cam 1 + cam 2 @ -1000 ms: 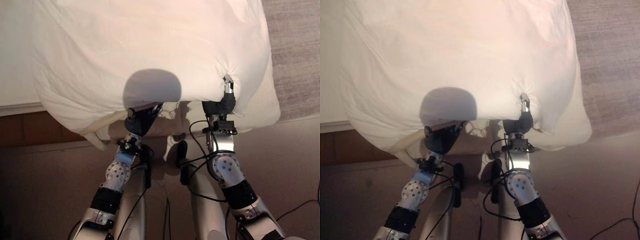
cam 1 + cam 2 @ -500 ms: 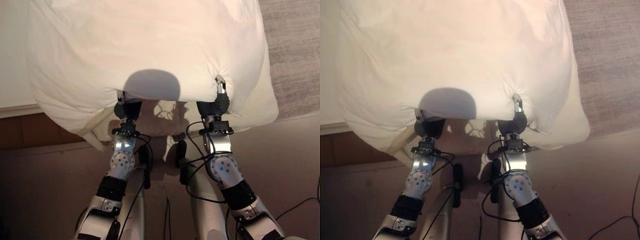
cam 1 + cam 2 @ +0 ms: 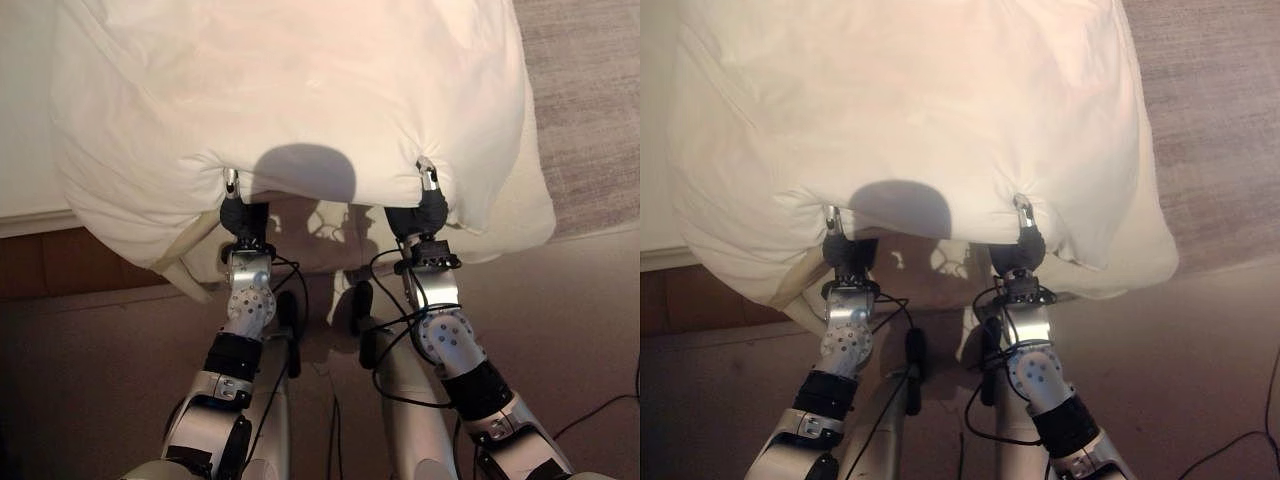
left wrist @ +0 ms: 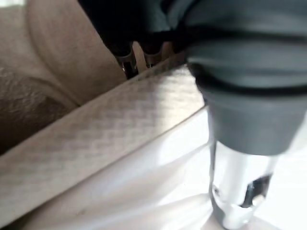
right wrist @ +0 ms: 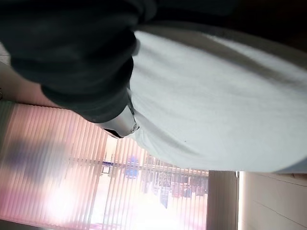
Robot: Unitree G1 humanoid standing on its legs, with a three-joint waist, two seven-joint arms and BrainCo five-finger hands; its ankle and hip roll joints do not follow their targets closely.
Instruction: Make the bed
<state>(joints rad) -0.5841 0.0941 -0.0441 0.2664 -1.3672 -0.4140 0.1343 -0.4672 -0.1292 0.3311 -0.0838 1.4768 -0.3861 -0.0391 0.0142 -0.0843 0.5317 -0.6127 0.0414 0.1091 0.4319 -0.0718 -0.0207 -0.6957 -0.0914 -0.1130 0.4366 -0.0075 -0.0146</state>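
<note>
Left eye view: white duvet [image 3: 300, 90] spread over the bed [image 3: 25, 120], its long axis running away from the robot, near edge overhanging the floor. Right hand pinches that near edge, left hand still open around it, side by side. A second ago the left hand was higher; it has since come down.

My left hand [image 4: 240, 96] sits close over the white duvet [image 4: 144, 191]. My thumb [image 4: 237, 201] presses onto its folds. A woven-textured band [image 4: 110, 124] runs beneath my fingers [image 4: 127, 57].
</note>
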